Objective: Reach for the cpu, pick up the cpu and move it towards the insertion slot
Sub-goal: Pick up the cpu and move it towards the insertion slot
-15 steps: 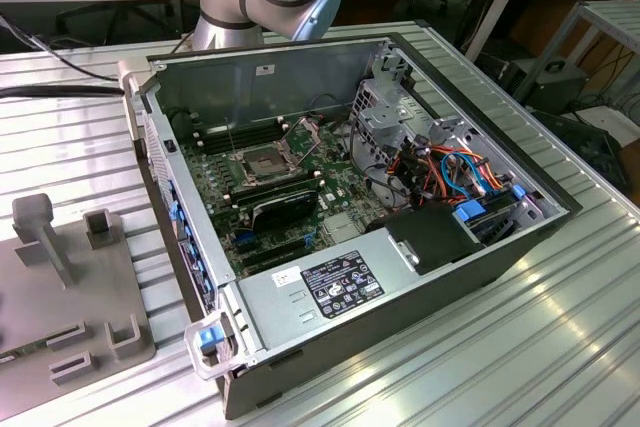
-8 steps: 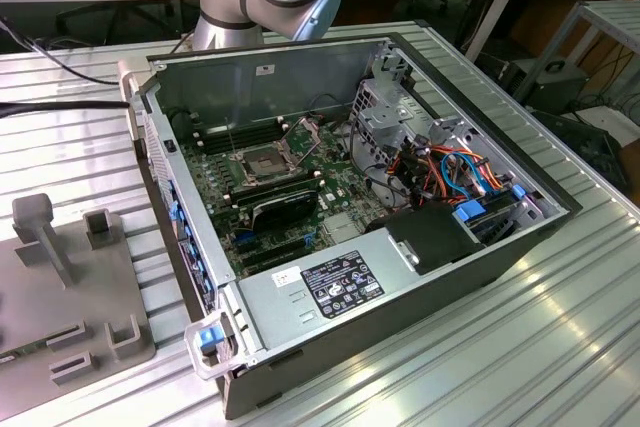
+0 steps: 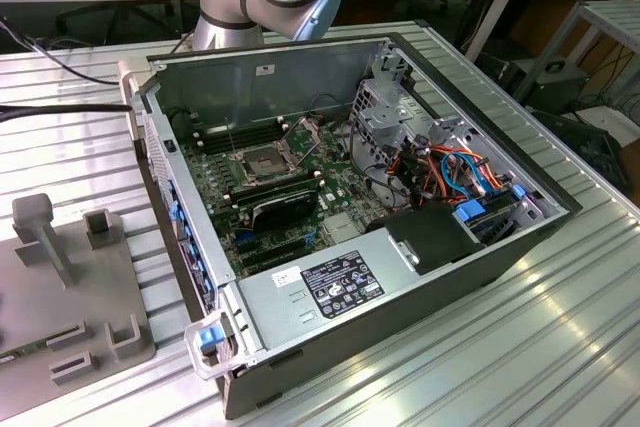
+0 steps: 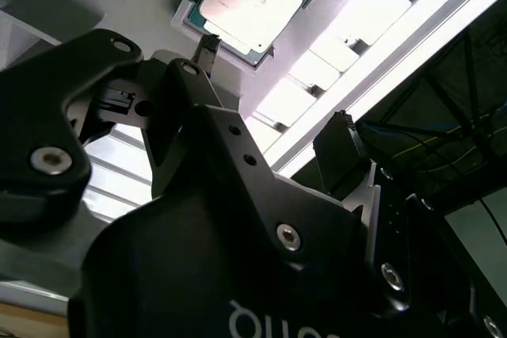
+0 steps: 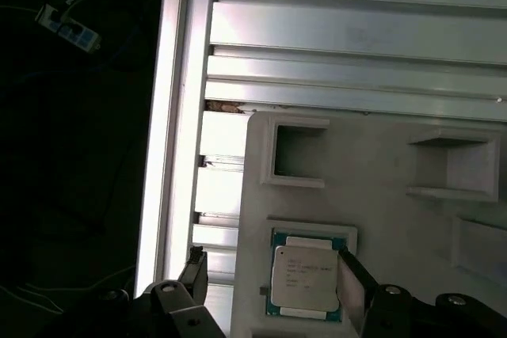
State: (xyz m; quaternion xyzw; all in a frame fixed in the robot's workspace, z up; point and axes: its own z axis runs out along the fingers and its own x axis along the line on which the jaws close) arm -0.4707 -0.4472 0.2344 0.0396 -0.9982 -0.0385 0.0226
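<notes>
Evidently reaching: in the exterior view the insertion slot (image 3: 262, 160) is lying at ten o'clock inside the case (image 3: 300, 62). In the second wrist view the gripper (image 4: 273, 89) is hovering near the cpu (image 4: 252, 1), jaws wide apart and holding nothing. In the first wrist view the cpu is sitting in the grey fixture's (image 5: 380, 172) recess, off-centre between the jaws, so grasping is calling for centring.

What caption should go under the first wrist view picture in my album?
Open gripper close to the chip, which lies in a pocket of the grey holder.
</notes>
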